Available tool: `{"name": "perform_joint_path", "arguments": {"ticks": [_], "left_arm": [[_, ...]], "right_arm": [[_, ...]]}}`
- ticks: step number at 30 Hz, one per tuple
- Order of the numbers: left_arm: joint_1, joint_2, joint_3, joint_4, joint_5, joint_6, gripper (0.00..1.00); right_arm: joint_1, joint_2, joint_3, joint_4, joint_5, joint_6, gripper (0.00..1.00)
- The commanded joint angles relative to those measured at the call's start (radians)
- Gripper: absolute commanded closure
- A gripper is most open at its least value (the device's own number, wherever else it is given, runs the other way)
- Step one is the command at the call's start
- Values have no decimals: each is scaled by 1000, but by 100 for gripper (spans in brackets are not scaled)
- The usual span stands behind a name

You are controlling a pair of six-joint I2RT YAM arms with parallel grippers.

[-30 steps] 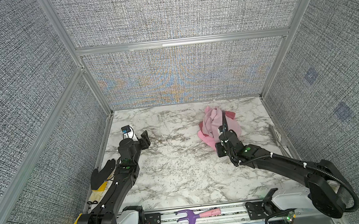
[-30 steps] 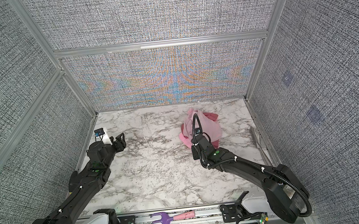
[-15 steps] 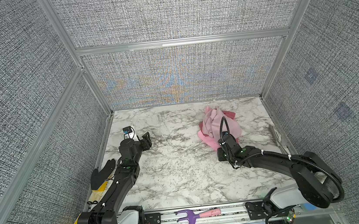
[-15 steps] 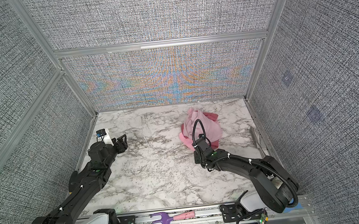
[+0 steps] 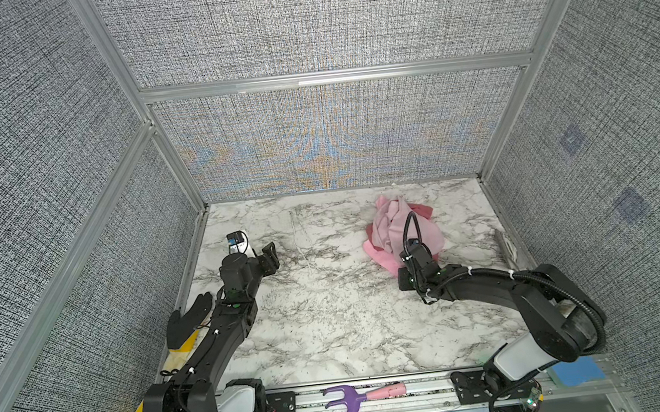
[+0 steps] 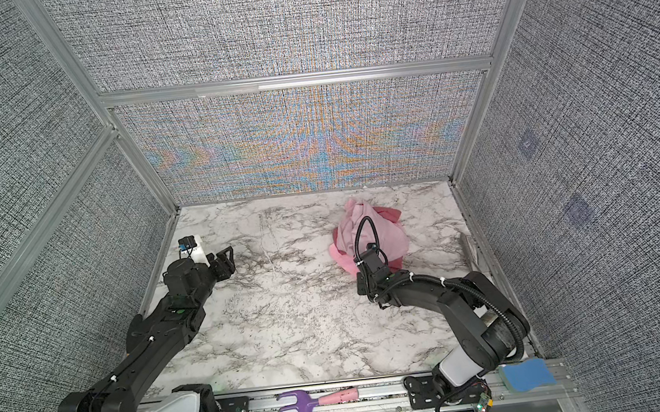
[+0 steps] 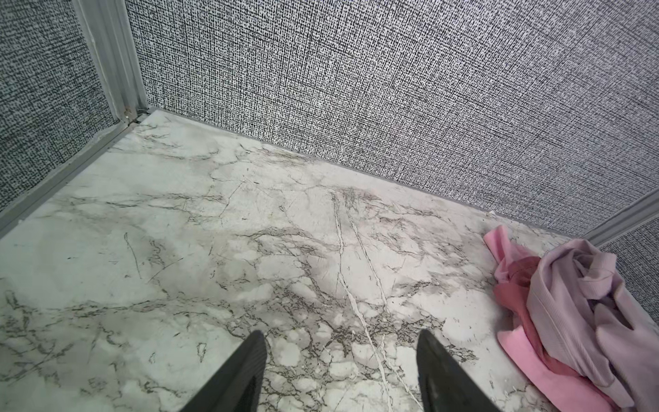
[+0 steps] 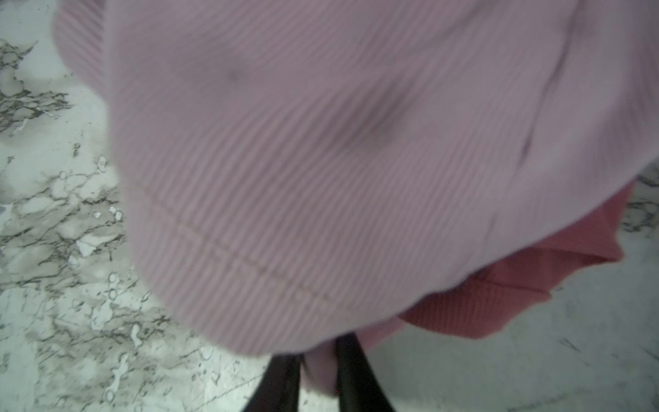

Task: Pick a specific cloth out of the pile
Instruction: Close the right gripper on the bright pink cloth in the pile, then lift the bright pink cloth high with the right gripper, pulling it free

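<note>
The pile lies at the back right of the marble table in both top views. On top is the cloth, light pink and ribbed, and it fills the right wrist view. A darker rose-red cloth shows beneath it. My right gripper sits at the pile's near edge, shut on a fold of a brighter pink cloth. My left gripper hovers open over bare marble at the left, far from the pile.
Textured grey walls close in the table on three sides. A purple hand rake with a pink handle lies on the front rail. A black glove sits outside the left edge, and a blue sponge at the front right.
My right gripper's jaws have closed on the brighter pink cloth at the pile's near edge, and the right arm's elbow has folded back. The left arm has barely moved.
</note>
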Motion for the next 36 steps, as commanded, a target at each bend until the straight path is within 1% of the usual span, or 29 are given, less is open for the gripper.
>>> {"name": "perform_joint_path", "arguments": {"ticks": [1,4,9,13,17,18,25,29,36], "left_arm": [[1,2,9,10,5,6,31],[1,-6,9,4,-4,11,31],[2,-15,11,-2,-20,15,31],[1,-10,23,0,-18,12,31],[2,0,47,-2,-14,6,31],[2,2,54,-5,-13,6,31],[1,27,135,-51,-16,25,31],[2,49,177,-76,-20,39,31],[1,68,213,-90,-27,58,31]], "right_arm": [[2,-7,9,15,25,21,100],[2,-59,10,-19,52,25,100],[0,-208,38,-95,62,12,100],[-14,-294,117,-177,78,-22,100],[-70,-334,217,-253,37,-50,100],[-83,-340,267,-263,22,-62,100],[-187,-331,460,-319,-61,-110,100],[-244,-293,566,-339,-126,-128,100],[-297,-217,747,-379,-221,-144,100]]}}
